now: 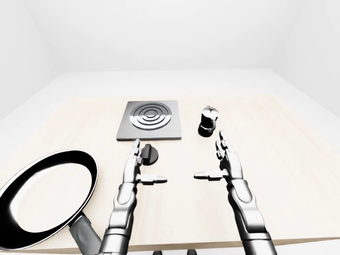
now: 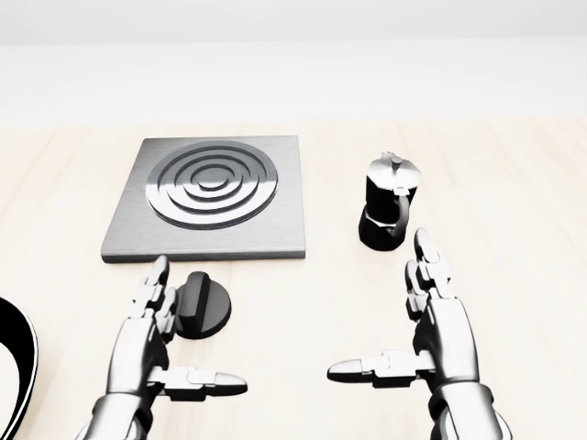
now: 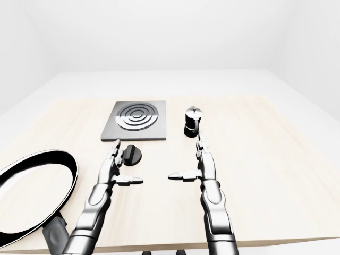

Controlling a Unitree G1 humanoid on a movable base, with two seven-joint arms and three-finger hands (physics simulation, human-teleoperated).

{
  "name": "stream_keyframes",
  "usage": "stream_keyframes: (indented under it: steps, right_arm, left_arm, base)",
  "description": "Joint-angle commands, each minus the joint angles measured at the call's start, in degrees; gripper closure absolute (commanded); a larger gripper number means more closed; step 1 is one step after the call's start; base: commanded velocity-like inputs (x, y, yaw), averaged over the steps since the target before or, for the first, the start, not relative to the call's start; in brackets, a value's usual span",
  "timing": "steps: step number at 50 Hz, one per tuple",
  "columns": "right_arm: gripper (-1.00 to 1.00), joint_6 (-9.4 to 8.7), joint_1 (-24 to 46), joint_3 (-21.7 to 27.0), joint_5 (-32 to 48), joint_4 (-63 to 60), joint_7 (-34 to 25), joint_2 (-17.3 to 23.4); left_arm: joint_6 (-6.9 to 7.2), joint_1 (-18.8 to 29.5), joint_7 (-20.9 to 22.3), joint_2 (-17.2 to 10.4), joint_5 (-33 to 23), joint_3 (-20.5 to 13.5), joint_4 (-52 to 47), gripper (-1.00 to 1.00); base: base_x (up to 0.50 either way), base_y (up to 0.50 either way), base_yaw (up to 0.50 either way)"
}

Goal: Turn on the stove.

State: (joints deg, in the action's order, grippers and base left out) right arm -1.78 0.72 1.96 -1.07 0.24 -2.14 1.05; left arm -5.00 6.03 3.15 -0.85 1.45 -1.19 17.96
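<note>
In the head view the stove is a square grey plate (image 2: 128,234) with a ringed burner (image 2: 212,182), at the upper left. Just below it lies its black round knob (image 2: 205,305), its ridge pointing up and slightly right. My left hand (image 2: 191,332) is open: the fingers stand along the knob's left edge and the thumb points right below the knob. I cannot tell whether they touch it. My right hand (image 2: 380,307) is open too, apart from everything, at the lower right.
A black moka pot (image 2: 388,213) stands right of the stove, just above my right hand's fingertips. A large black frying pan (image 1: 48,196) lies at the table's lower left. The wooden table (image 1: 297,159) ends close below my arms.
</note>
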Motion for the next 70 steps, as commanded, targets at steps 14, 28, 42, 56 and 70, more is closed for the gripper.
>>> stream_keyframes:
  steps: [14,28,42,56,70]
  right_arm:
    - [-1.0,-0.69,0.0,0.0,0.0,-0.7,0.0,0.0]
    - [-1.0,-0.71,0.0,0.0,0.0,-0.7,0.0,0.0]
    - [-1.0,-0.73,0.0,0.0,0.0,-0.7,0.0,0.0]
    - [-1.0,-0.7,0.0,0.0,0.0,-0.7,0.0,0.0]
    - [-1.0,-0.72,0.0,0.0,0.0,-0.7,0.0,0.0]
  left_arm:
    - [0.0,0.2,0.1,1.2,-1.0,1.5,2.9,-1.0]
    - [0.0,-0.1,0.1,2.5,-1.9,3.5,3.2,-1.0]
    - [1.71,-3.5,0.5,3.6,-3.3,6.7,-7.9,-1.0]
    - [9.38,-7.0,0.2,3.5,-4.7,10.2,-21.5,-1.0]
    - [10.0,-9.1,-2.3,1.6,-6.6,10.7,-53.0,-1.0]
  base:
    - [0.0,0.0,0.0]
    - [0.0,0.0,0.0]
    - [0.0,0.0,0.0]
    - [0.0,0.0,0.0]
    - [0.0,0.0,0.0]
